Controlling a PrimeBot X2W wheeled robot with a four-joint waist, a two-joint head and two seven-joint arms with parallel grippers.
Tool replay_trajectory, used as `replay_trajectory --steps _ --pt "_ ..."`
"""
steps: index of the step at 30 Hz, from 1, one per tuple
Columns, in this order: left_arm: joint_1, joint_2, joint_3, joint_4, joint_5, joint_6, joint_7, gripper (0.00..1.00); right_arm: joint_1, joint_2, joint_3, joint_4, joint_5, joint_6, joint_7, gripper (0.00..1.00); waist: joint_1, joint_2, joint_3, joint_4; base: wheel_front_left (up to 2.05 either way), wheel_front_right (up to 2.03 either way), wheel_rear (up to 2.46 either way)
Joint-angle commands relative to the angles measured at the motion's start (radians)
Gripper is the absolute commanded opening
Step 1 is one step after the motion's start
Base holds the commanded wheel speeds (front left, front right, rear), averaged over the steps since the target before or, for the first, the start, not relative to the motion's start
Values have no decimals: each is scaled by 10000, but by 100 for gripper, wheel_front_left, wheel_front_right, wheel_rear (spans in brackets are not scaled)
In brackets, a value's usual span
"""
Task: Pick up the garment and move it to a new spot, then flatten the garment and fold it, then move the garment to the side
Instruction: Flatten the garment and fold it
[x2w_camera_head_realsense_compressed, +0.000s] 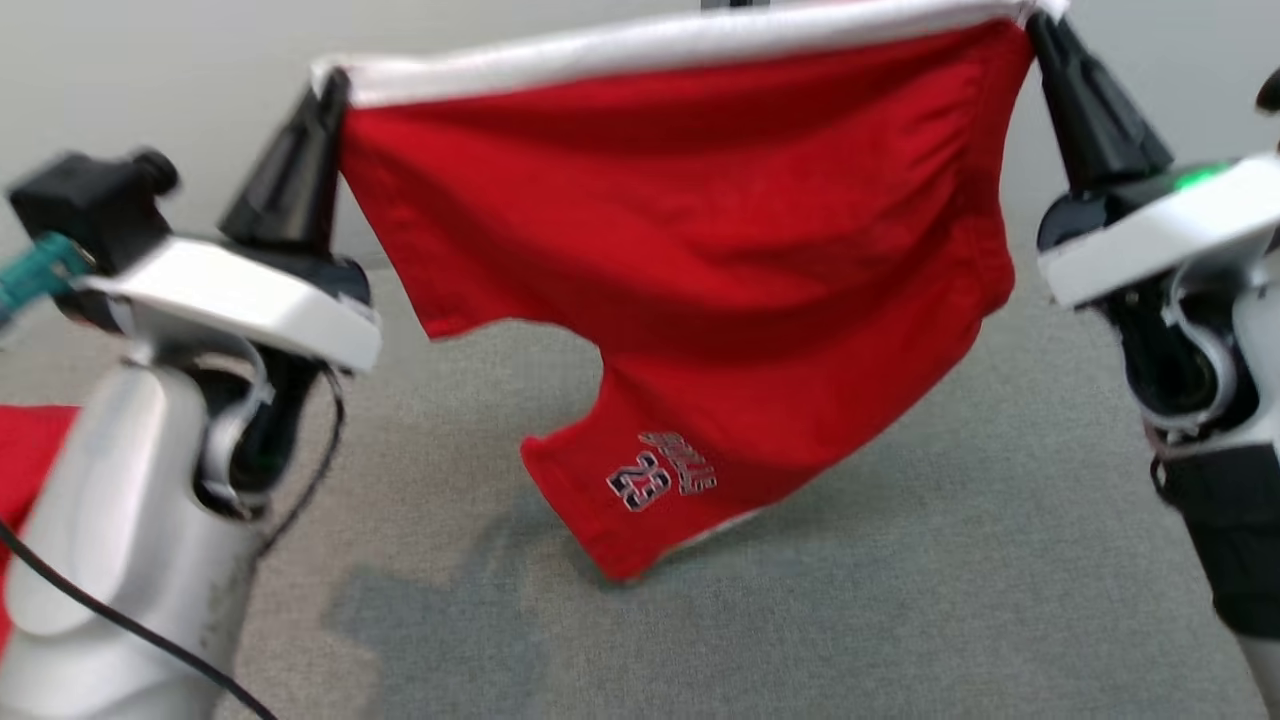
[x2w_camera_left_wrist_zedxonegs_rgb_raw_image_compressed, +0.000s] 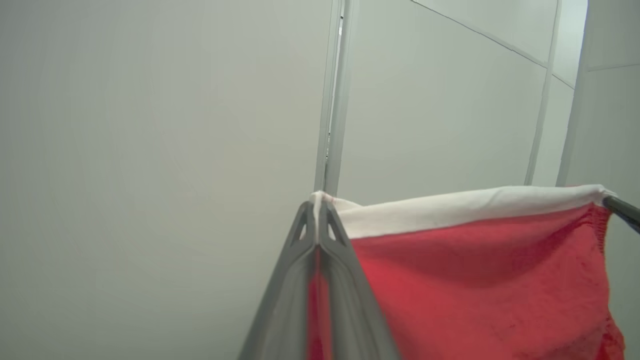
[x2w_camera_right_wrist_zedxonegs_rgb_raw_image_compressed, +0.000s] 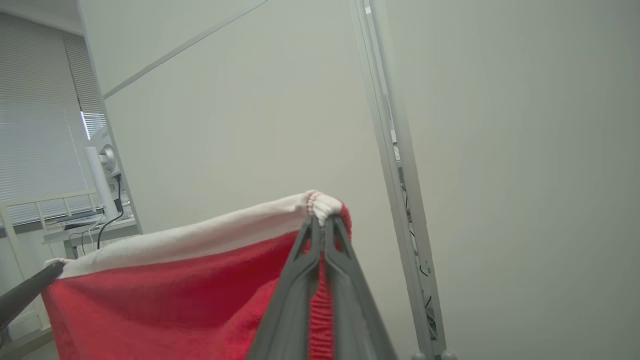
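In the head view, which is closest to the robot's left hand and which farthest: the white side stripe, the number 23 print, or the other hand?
1. White side stripe: its end is pinched in the left hand, top left.
2. Number 23 print: lower, on the hanging leg of the red shorts, near the middle.
3. Right hand: at the stripe's far end, top right.

You're looking at red shorts (x2w_camera_head_realsense_compressed: 700, 250), white side stripe on top, pulled taut and near level, pinched at both ends. The body hangs in the air, wrinkled. One leg (x2w_camera_head_realsense_compressed: 600, 520) droops lowest, its "23" print (x2w_camera_head_realsense_compressed: 640, 482) facing you. The other leg rides higher, on the left.
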Motion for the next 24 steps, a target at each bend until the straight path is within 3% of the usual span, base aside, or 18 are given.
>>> replay_trajectory --steps 1,11,19,21,24 --pt "-616 248 176 25 97 85 100 0 -597 63 -109 99 -266 1 102 0 0 0 527 -81 0 0 0" --pt "-5485 197 513 1362 19 -98 563 0 -5216 1078 -442 1835 -1105 1 -299 0 0 0 4084 -392 0 0 0" --pt "-8854 -415 611 3948 387 -364 -1329 0 -8195 1612 -1115 4502 -1743 1 -2157 0 0 0 5564 -379 0 0 0" --pt "-9500 -722 589 4799 410 -536 -2109 0 -8606 1759 -1442 5273 -1765 -1 -2394 0 0 0 5982 -245 0 0 0" --pt "-9468 -989 590 5356 248 -731 -2475 0 -8360 1863 -1495 5742 -1716 1 -2452 0 0 0 5973 -136 0 0 0"
